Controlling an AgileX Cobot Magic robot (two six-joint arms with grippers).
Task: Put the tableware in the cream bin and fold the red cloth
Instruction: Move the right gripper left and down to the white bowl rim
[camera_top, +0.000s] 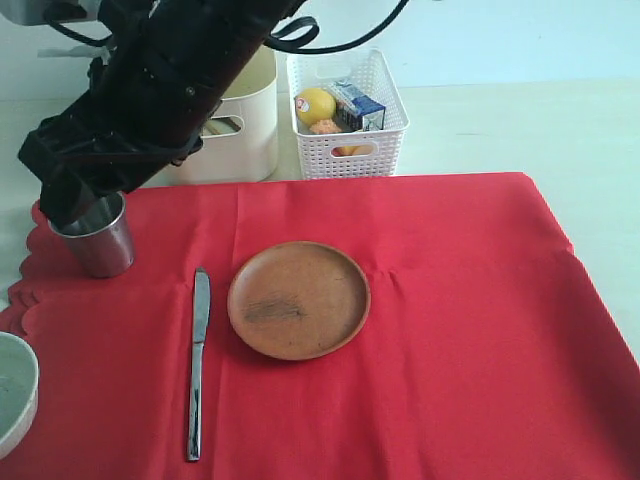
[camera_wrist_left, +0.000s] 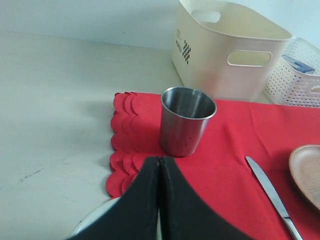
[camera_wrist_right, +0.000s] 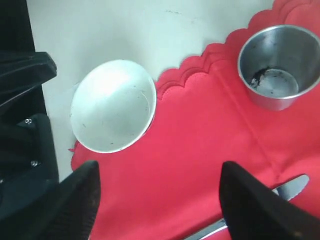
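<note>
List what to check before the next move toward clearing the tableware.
1. Right gripper open for a grasp: ok.
2. Left gripper open: not ok, shut and empty.
3. Cup upright on the cloth: ok.
4. Plate and knife off the cloth: not ok, both lie on it.
5. Room in the bin: cannot tell, inside mostly hidden.

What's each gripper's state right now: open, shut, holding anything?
Left gripper: closed, holding nothing.
Right gripper: open, holding nothing.
</note>
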